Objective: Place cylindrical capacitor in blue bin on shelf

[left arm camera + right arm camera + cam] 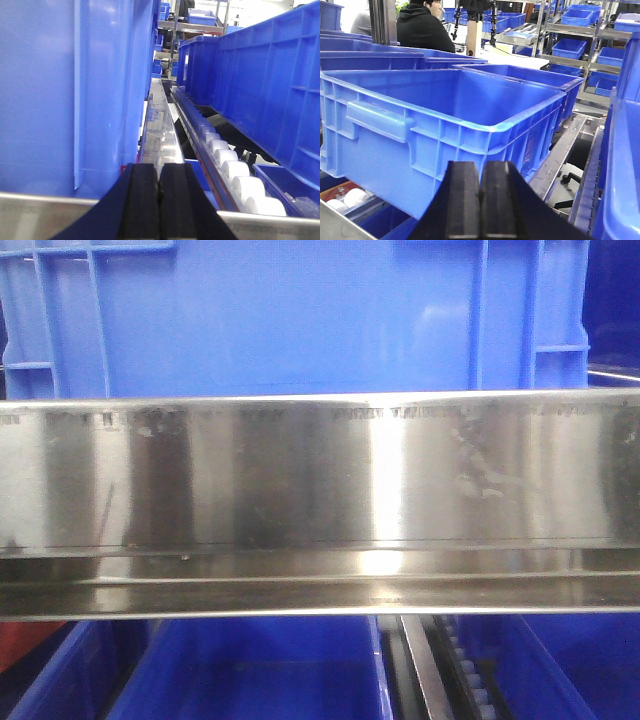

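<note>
Because both sets of jaws are pressed together with nothing between them, the left gripper (160, 200) and right gripper (480, 200) carry no load. No cylindrical capacitor is visible. At frame centre, the blue bin (445, 100) sits open-topped on the shelf (320, 500), ready to receive parts.

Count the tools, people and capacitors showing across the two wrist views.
Tools: 2, the left tool and the right tool, both shut.
People: 1, the person in a black hoodie; a grey shape beside them is too cut off to tell.
Capacitors: 0 in view.
Total: 3
</note>
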`<move>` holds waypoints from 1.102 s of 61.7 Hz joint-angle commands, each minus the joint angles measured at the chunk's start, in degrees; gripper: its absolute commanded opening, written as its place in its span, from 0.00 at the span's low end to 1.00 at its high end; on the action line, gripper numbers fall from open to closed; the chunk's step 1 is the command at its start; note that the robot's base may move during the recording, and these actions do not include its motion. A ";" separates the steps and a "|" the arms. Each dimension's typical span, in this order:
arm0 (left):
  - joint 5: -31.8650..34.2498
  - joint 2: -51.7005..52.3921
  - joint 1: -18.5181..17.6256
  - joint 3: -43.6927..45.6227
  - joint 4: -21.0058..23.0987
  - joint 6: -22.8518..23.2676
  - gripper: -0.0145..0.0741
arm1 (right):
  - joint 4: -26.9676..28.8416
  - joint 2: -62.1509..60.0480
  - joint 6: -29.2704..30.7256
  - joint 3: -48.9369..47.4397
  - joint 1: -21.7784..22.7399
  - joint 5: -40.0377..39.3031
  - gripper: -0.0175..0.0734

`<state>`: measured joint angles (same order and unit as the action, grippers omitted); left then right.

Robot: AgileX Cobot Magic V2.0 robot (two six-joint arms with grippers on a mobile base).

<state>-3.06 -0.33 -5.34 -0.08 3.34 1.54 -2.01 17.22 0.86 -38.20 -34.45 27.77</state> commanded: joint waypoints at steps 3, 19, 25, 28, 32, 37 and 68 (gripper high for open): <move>1.01 0.33 0.15 0.08 0.01 -0.22 0.04 | -0.79 -0.15 -0.03 0.11 0.04 -1.42 0.01; 1.01 0.33 0.15 0.08 0.01 -0.22 0.04 | -0.79 -0.15 -0.03 0.11 0.04 -1.42 0.01; 1.01 0.33 0.15 0.08 0.01 -0.22 0.04 | -0.79 -0.15 -0.03 0.11 0.04 -1.42 0.01; 1.01 0.33 0.15 0.08 0.01 -0.22 0.04 | -1.09 -0.15 -0.03 0.11 0.04 -1.52 0.01; 1.01 0.33 0.15 0.08 0.01 -0.22 0.04 | -1.11 -0.15 -0.03 0.13 0.26 -1.52 0.01; 1.01 0.33 0.15 0.08 0.01 -0.22 0.04 | 2.01 -0.15 -0.03 0.74 2.72 -1.16 0.01; 1.01 0.33 0.15 0.08 0.01 -0.22 0.04 | 8.96 -11.50 0.24 22.15 28.58 -11.03 0.01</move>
<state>-3.06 -0.33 -5.34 -0.08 3.34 1.54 6.66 7.73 0.86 -19.11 -9.03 20.71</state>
